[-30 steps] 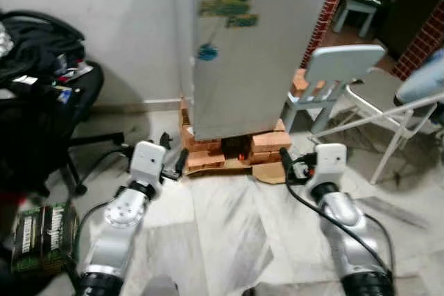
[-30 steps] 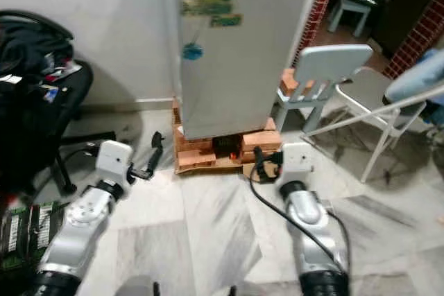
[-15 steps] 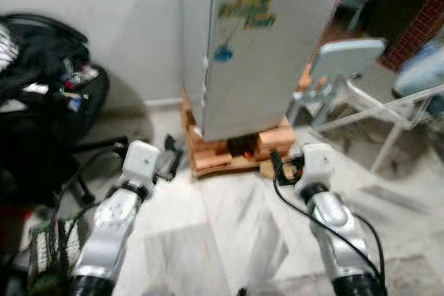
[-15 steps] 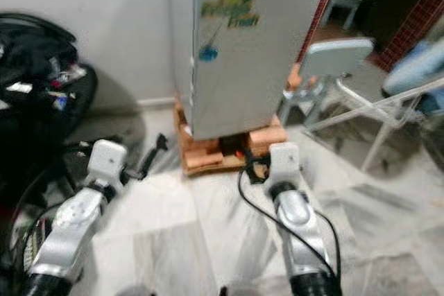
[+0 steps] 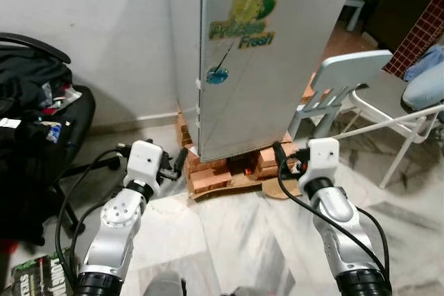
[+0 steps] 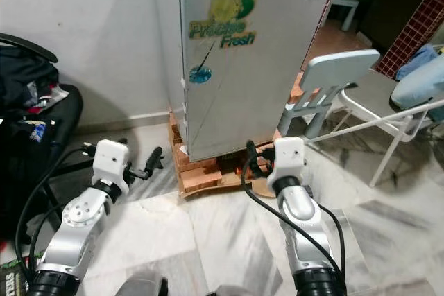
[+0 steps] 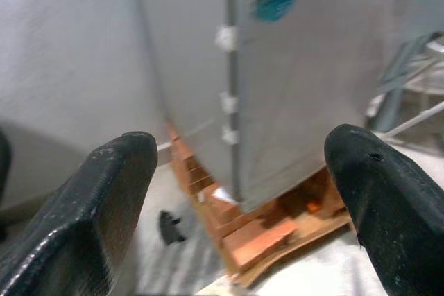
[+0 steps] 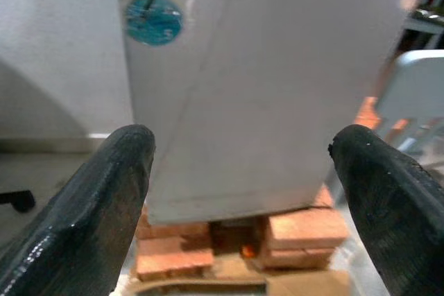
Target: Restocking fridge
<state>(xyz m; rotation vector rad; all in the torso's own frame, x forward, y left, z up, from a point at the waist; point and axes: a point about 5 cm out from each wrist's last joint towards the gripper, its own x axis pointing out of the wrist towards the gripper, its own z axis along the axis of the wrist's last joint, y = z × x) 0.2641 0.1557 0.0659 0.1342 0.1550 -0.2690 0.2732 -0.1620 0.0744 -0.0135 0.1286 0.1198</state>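
A small grey fridge [image 5: 263, 60] with a green and yellow sticker stands shut on a base of red bricks [image 5: 208, 178] against the white wall. Both arms reach forward low over the marble floor, short of the fridge's foot. My left gripper [image 7: 243, 143] is open and holds nothing; between its fingers I see the door's hinge edge and the bricks. My right gripper [image 8: 243, 143] is open too and empty, facing the door's lower part and the bricks [image 8: 298, 230].
A pale blue plastic chair [image 5: 347, 74] stands close to the fridge's right side, with a white folding chair frame [image 5: 395, 123] and its pale blue backrest [image 5: 427, 81] beyond. A black office chair piled with bags [image 5: 35, 116] is at the left. A green packet [image 5: 31, 285] lies on the floor.
The whole picture has shifted and sharpened: the camera has moved nearer and now takes in the fridge up to its top. Both arms hold the same forward pose, grippers open.
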